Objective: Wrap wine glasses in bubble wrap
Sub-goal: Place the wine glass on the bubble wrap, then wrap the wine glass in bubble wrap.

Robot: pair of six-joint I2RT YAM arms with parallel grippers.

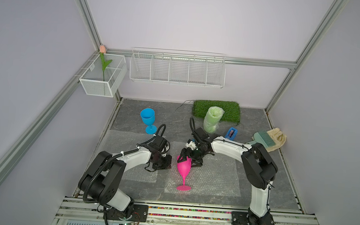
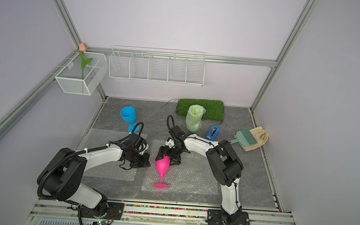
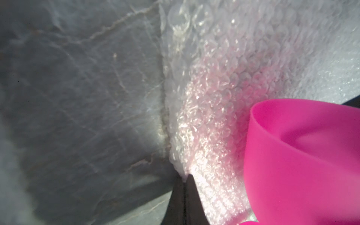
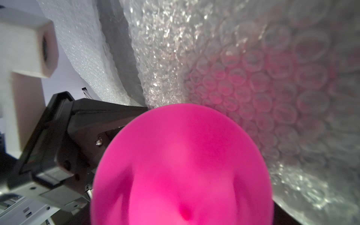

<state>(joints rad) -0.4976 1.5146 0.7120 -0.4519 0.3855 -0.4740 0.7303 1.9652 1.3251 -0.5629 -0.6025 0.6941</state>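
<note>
**Left gripper pinching wrap edge, right gripper straddling pink goblet**

- Pink goblet (image 1: 183, 168) lies on its side on the centre bubble wrap sheet (image 1: 213, 178). Its foot points toward the arm bases and its bowl toward the back wall.
- Left gripper (image 3: 184, 180): jaws together, clamped on the near edge of that centre sheet, just beside the goblet bowl. In the left wrist view the film bunches up between the fingertips. In both top views the gripper sits low on the worktop (image 1: 173, 121), at the sheet's left edge.
- Right gripper (image 1: 189, 161): jaws wide apart, one finger either side of the bowl near the rim. I can't tell whether they press on the bowl or only flank it. The right wrist view is mostly filled by pink bowl, with bubbles tinted pink behind it.
- Second bubble wrap sheet (image 1: 118, 141) lies flat under the left arm, apart from the centre sheet.
- Blue goblet (image 1: 147, 117) stands upright and bare at the back left, just off the second sheet's far edge.
- Wrapped bundle (image 1: 211, 120) stands upright at the front edge of the grass mat (image 1: 230, 113), with lime green showing through the film.
- Along the right side: blue tape dispenser (image 1: 231, 133), then a hand brush (image 1: 261, 138) resting on a beige glove (image 1: 278, 136).
</note>
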